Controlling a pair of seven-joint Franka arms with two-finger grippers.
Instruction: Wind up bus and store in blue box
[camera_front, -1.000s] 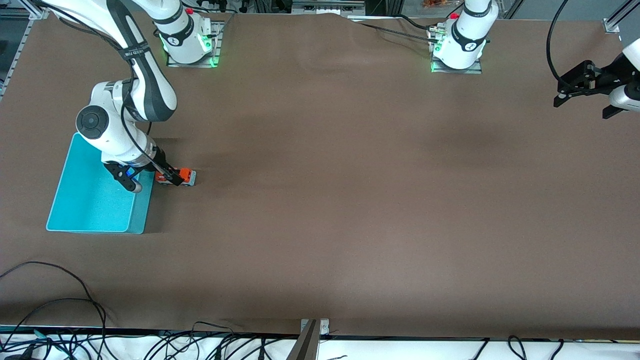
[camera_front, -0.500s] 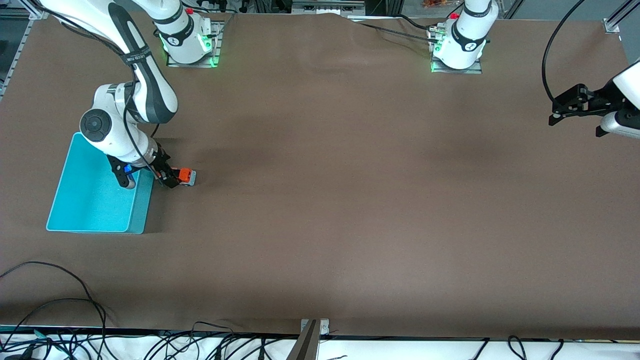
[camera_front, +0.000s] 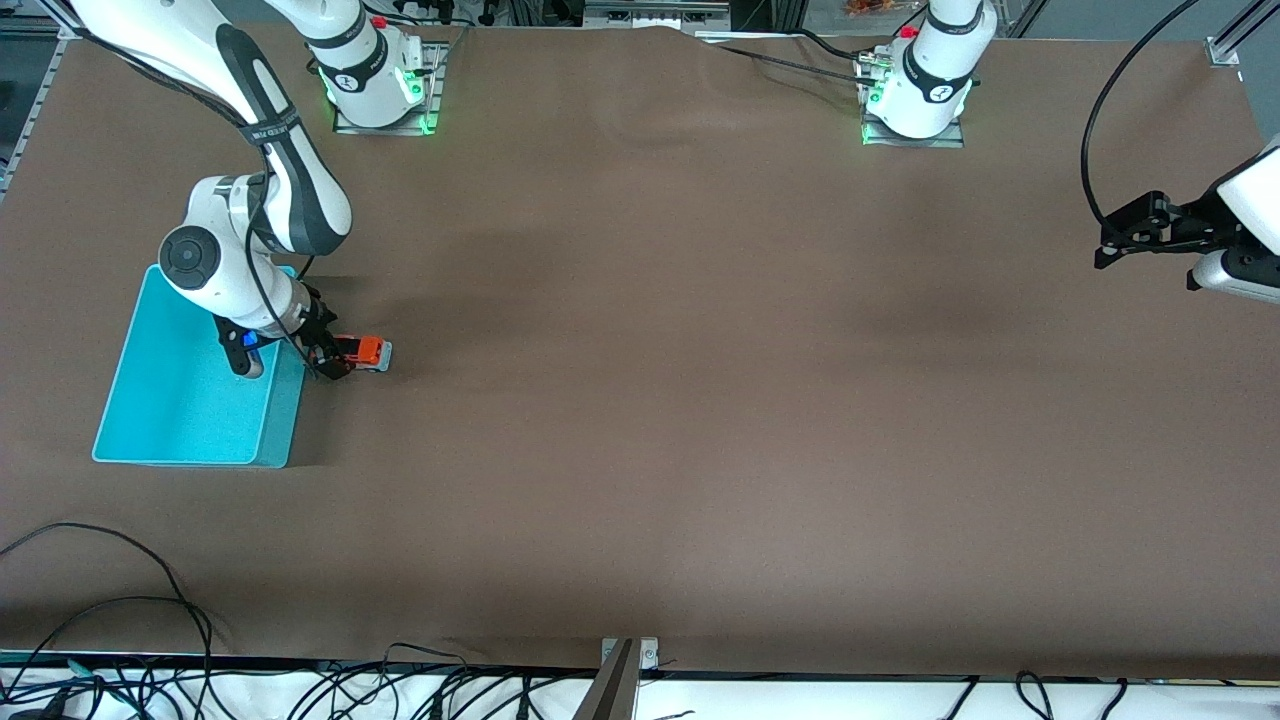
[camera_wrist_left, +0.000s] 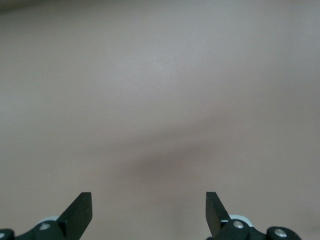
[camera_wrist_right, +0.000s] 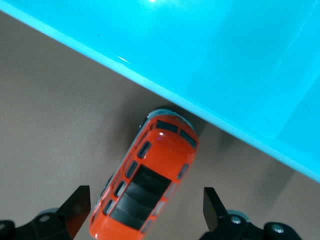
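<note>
The bus (camera_front: 364, 352), orange with a dark roof panel, stands on the table beside the blue box (camera_front: 170, 415), at the box's long wall that faces the left arm's end. In the right wrist view the bus (camera_wrist_right: 150, 172) has one end close against the box wall (camera_wrist_right: 225, 65). My right gripper (camera_front: 336, 361) is low over the bus and open. Its fingers (camera_wrist_right: 75, 207) stand on either side of the bus's roof and do not touch it. My left gripper (camera_front: 1105, 248) hangs open and empty over the table's left-arm end, with only bare table between its fingers (camera_wrist_left: 80, 212).
The brown table cover (camera_front: 700, 400) spreads wide between the two arms. Cables (camera_front: 120, 600) lie along the table edge nearest the front camera. A metal bracket (camera_front: 625, 665) sits at the middle of that edge.
The right gripper has swung and sunk lower around the bus, shifting slightly toward the box. The left gripper has drifted a little over its end of the table. The bus stays put.
</note>
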